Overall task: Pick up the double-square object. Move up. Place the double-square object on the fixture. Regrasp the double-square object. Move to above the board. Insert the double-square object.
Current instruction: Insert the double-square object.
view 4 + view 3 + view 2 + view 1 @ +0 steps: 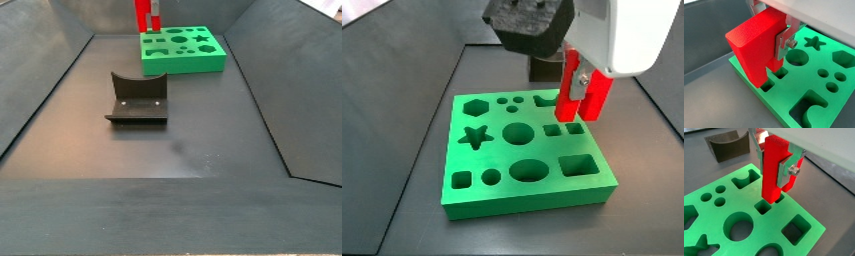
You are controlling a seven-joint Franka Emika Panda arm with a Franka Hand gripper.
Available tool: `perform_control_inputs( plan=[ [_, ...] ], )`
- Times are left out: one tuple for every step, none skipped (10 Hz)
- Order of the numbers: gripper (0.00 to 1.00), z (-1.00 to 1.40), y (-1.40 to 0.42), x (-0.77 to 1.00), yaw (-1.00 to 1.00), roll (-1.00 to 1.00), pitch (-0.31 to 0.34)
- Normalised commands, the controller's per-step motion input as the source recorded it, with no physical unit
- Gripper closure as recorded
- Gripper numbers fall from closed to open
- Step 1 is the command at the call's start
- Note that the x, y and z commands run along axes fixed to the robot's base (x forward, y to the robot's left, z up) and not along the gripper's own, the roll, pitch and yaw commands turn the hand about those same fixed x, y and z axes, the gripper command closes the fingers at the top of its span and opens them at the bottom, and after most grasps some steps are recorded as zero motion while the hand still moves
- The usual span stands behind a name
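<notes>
My gripper (774, 165) is shut on the red double-square object (774, 170) and holds it upright over the green board (724, 223). A silver finger (788, 170) presses on its side. In a wrist view the object's two legs (763, 75) reach down toward the pair of small square holes (774, 80) near the board's edge. Their tips are still above the holes. Both side views show the object (587, 92) (144, 15) at the board's edge (523, 150) (183, 48). The dark fixture (138, 98) stands apart and bare, and it also shows in a wrist view (727, 148).
The board has other cut-outs: a star (473, 136), a hexagon (474, 104), circles, an oval (528, 170) and a large square (577, 164). Sloping dark grey walls (47, 90) enclose the floor. The fixture stands between the board and the near floor (174, 160).
</notes>
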Motion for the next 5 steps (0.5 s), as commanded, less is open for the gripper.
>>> perform_control_inputs(
  plan=[
    [1.00, -0.31, 0.00, 0.00, 0.00, 0.07, 0.020],
    [1.00, -0.29, 0.00, 0.00, 0.00, 0.00, 0.000],
    [1.00, -0.31, 0.02, -0.06, 0.00, 0.00, 0.000],
    [1.00, -0.35, 0.00, -0.07, 0.00, 0.00, 0.000],
    [1.00, -0.39, 0.00, -0.09, 0.00, 0.00, 0.000]
  ],
)
